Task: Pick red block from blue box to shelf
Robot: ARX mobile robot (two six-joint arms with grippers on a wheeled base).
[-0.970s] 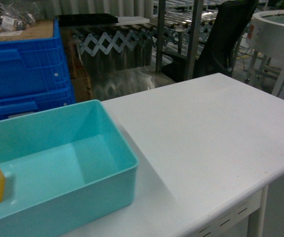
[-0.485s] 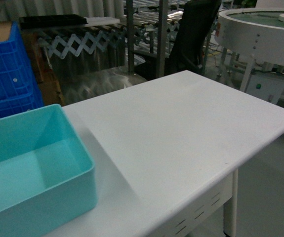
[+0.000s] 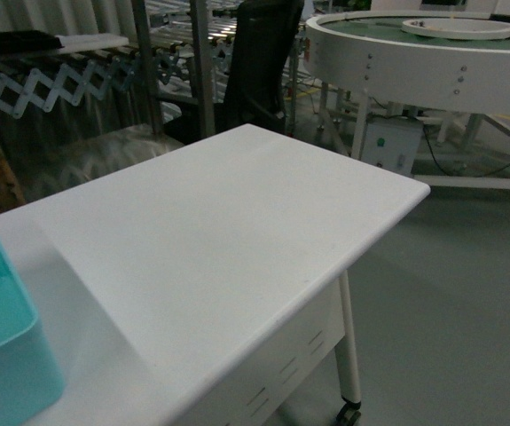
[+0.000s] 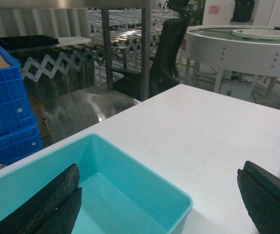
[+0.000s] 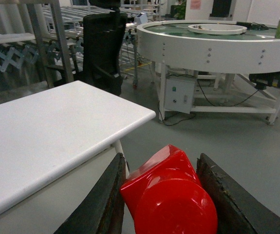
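The red block (image 5: 171,195) is clamped between the two dark fingers of my right gripper (image 5: 166,197), its round stud facing the camera. It hangs over the grey floor just past the white table's corner. My left gripper (image 4: 159,204) is open and holds nothing, hovering over the near right corner of the blue box (image 4: 130,192). Only the box's right end shows at the lower left of the head view (image 3: 6,355), and what shows of its inside holds nothing. Steel posts of the shelf (image 4: 146,48) rise behind the table. Neither gripper shows in the head view.
The white table (image 3: 219,240) has a rounded right corner above its wheeled leg. A black chair (image 3: 259,62) stands behind it. A large round white platform (image 5: 213,46) fills the right. Dark blue crates (image 4: 3,112) and a scissor conveyor (image 4: 57,66) are at the left.
The head view has swung to the right. The blue box has slid to the left edge, the yellow brick and blue crates have left the view, and the round platform has come in.
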